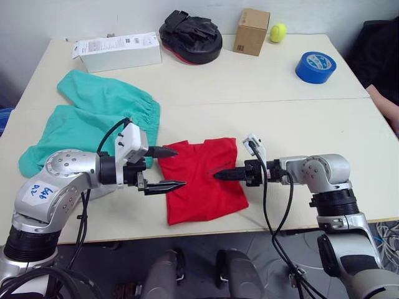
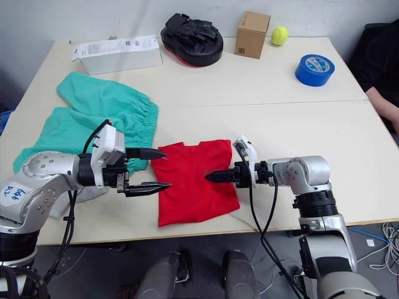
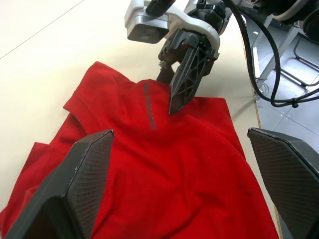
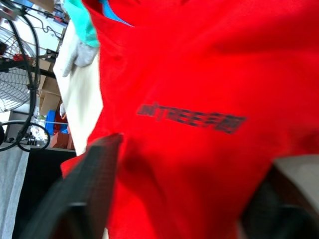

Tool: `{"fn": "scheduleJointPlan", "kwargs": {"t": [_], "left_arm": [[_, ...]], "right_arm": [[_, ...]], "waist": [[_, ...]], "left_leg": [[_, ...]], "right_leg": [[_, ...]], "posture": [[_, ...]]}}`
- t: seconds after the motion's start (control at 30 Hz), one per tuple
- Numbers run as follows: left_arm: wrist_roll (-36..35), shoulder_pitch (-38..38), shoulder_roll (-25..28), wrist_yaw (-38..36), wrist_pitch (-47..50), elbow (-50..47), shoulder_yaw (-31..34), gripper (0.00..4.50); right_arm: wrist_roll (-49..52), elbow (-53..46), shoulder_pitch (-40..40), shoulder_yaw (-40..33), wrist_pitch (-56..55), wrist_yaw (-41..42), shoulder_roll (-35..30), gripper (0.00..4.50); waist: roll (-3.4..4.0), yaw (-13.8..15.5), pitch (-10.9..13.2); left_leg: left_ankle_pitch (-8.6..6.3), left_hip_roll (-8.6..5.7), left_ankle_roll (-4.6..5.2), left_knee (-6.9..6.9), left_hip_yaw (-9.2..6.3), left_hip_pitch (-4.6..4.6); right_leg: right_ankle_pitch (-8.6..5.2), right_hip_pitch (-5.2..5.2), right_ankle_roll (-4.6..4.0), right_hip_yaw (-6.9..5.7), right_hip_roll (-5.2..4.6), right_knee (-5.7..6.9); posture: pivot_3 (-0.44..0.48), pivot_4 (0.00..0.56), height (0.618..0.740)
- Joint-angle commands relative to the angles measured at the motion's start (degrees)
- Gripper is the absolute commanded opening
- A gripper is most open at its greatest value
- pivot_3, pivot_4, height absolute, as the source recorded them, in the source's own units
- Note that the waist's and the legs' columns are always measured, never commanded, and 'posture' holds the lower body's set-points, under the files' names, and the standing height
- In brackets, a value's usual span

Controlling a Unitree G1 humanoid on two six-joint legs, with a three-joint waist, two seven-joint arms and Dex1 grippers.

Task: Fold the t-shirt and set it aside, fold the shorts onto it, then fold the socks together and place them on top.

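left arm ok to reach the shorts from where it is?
Probably yes. The left gripper hangs open at the red t-shirt's left edge, and the teal shorts lie right behind that arm on the table, with nothing lying on them.

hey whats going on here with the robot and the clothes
A two-armed robot is folding a bright red cotton t-shirt lying in a compact fold near the front edge of the cream table. Its open left gripper is at the shirt's left edge; the right gripper, fingers partly open, points onto the red cloth. The teal-green fabric shorts lie spread out to the left.
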Motion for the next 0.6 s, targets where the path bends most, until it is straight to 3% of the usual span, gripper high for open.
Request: {"fn": "scheduleJointPlan", "kwargs": {"t": [0.03,0.2,0.5,0.6], "left_arm": [[0.42,-0.81,0.25,0.13,-1.12,-0.74,-0.35,4.5],[0.52,-1.05,0.3,-0.15,-1.4,-0.52,-0.76,4.5],[0.06,-1.59,-0.24,-0.54,-1.64,-0.81,-2.01,4.5],[0.5,-2.32,-0.86,-0.71,-2.21,-0.07,-2.84,4.5]], "right_arm": [[0.74,-0.06,2.0,1.41,2.29,-0.65,0.83,1.53],[1.01,-0.71,2.38,1.12,2.25,-0.12,-0.17,0.02],[2.18,-3.03,2.67,-0.7,1.11,3.61,-8.3,0.02],[1.83,-4.34,4.08,-1.2,-1.42,7.95,-16.24,0.02]], "waist": [[0.0,0.13,0.0],[-0.17,0.12,-0.1],[-0.16,0.99,-0.09],[-0.03,1.86,-0.02]], "left_leg": [[0.0,0.0,0.0,0.0,0.0,-0.01],[-0.05,0.01,-0.1,0.03,0.01,0.01],[-0.13,-0.15,-0.19,0.01,-0.01,-0.08],[-0.15,-0.2,-0.09,0.03,0.0,-0.18]], "right_leg": [[0.0,0.0,0.0,0.0,0.0,-0.01],[0.02,0.02,-0.03,0.03,0.01,-0.02],[0.06,-0.01,-0.03,-0.02,-0.19,-0.08],[0.1,0.0,0.03,-0.07,-0.23,-0.28]], "posture": [[0.0,0.15,0.74],[0.0,0.15,0.74],[0.0,0.15,0.74],[0.0,0.15,0.74]]}}
